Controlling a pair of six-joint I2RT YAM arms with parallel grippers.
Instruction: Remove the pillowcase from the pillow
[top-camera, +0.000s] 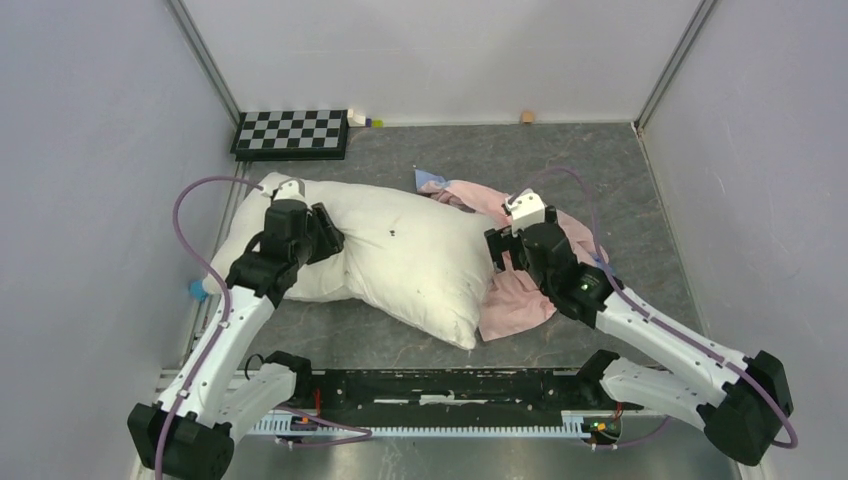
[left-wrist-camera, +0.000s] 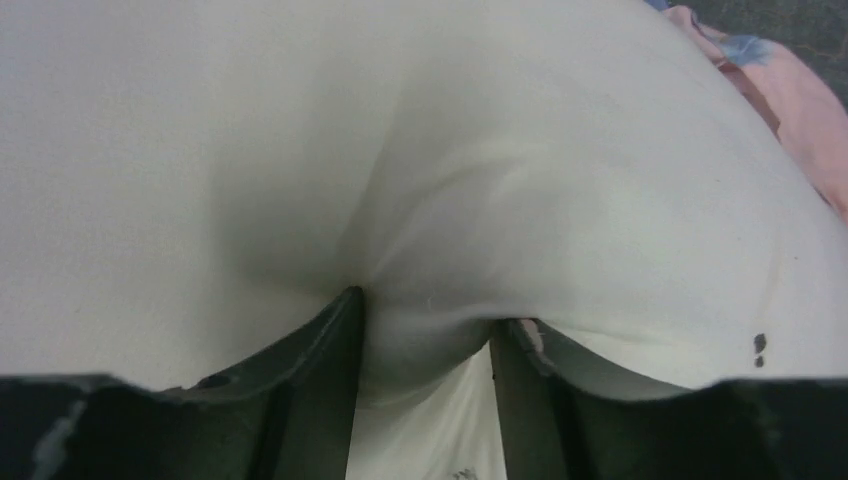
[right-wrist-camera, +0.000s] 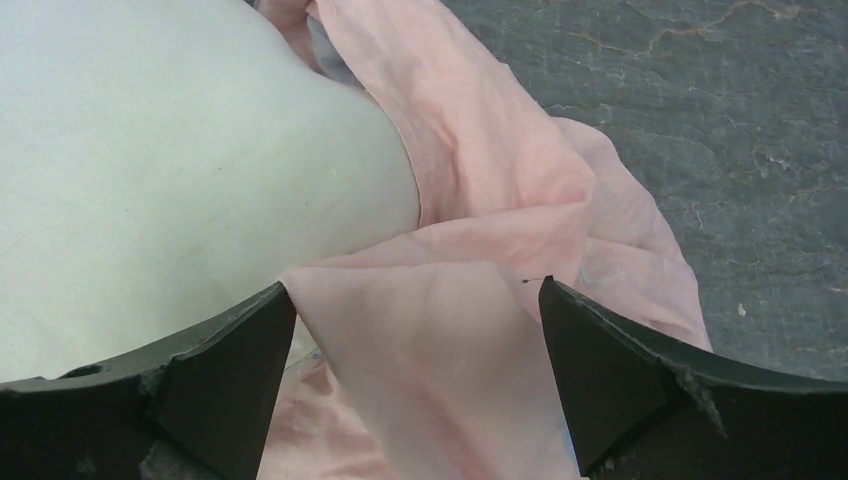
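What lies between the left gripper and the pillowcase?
Only the pillow: in the top view its bare white bulk spans from the left gripper to the pink pillowcase.

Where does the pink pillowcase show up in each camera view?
Top external: pillowcase crumpled right of centre, against the right end of the pillow.
Left wrist: pillowcase a pink strip in the top right corner.
Right wrist: pillowcase fills centre and bottom.
Shared landmark: the white pillow, touching it in every view.

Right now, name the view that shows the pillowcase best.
Top external: most of the crumpled pillowcase shows, beside the pillow. Right wrist shows only pink folds; left wrist shows just a sliver at its top right corner.
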